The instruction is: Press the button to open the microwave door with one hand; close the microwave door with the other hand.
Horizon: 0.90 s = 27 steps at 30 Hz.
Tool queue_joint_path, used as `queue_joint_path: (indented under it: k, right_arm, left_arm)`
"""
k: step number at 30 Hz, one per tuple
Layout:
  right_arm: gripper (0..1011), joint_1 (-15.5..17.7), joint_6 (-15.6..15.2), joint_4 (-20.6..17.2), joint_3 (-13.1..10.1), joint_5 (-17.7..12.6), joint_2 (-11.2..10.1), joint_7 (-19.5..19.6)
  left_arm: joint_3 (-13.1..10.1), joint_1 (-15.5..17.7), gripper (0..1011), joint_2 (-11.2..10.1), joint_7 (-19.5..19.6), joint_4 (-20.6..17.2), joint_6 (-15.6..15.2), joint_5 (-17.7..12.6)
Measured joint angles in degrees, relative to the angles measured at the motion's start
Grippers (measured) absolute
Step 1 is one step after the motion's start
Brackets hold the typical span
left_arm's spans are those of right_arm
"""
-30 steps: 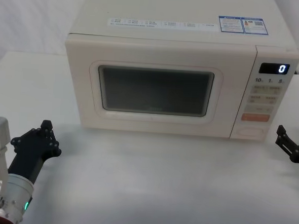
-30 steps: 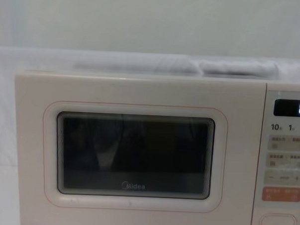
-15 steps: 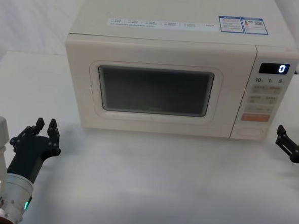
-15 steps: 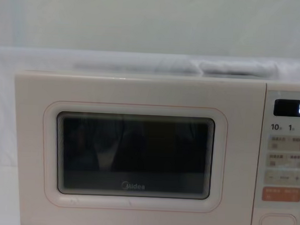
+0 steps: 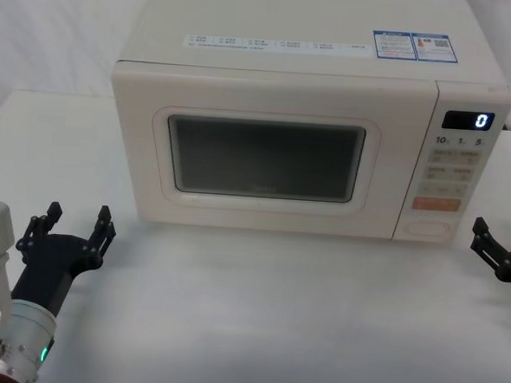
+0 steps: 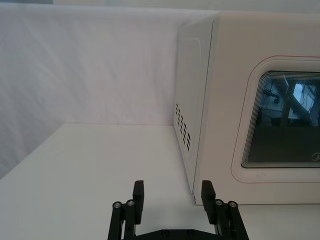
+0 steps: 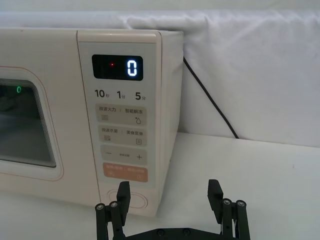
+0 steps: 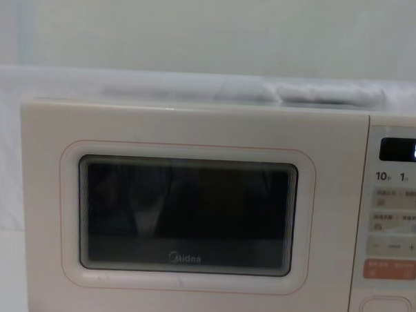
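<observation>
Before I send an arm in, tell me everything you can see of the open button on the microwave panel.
The button is a wide, rounded-oblong cream key, blank and smooth like plastic, larger than the other keys. It sits at the bottom of the control panel, directly under the orange key. Nothing touches it; the right claw hovers open just in front of it.

The microwave door [image 8: 184, 217] is cream-white, with a dark window and a thin pink outline. An orange key [image 7: 126, 171] sits above the blank cream button [image 8: 385, 307]. Both grippers are black.
</observation>
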<state>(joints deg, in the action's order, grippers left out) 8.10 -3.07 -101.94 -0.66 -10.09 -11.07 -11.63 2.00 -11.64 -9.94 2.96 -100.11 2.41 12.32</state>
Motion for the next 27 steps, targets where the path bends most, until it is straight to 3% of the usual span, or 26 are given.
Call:
queue_joint_path:
  k: [8, 11, 27]
  right_arm:
    - [1002, 0.0, 0.0, 0.0, 0.0, 0.0, 0.0, 0.0]
    - [1002, 0.0, 0.0, 0.0, 0.0, 0.0, 0.0, 0.0]
    - [1002, 0.0, 0.0, 0.0, 0.0, 0.0, 0.0, 0.0]
  left_arm:
    - [0.0, 0.0, 959, 0.0, 0.0, 0.0, 0.0, 0.0]
    - [0.0, 0.0, 1001, 0.0, 0.0, 0.0, 0.0, 0.1]
    - [0.0, 0.0, 1001, 0.0, 0.0, 0.0, 0.0, 0.1]
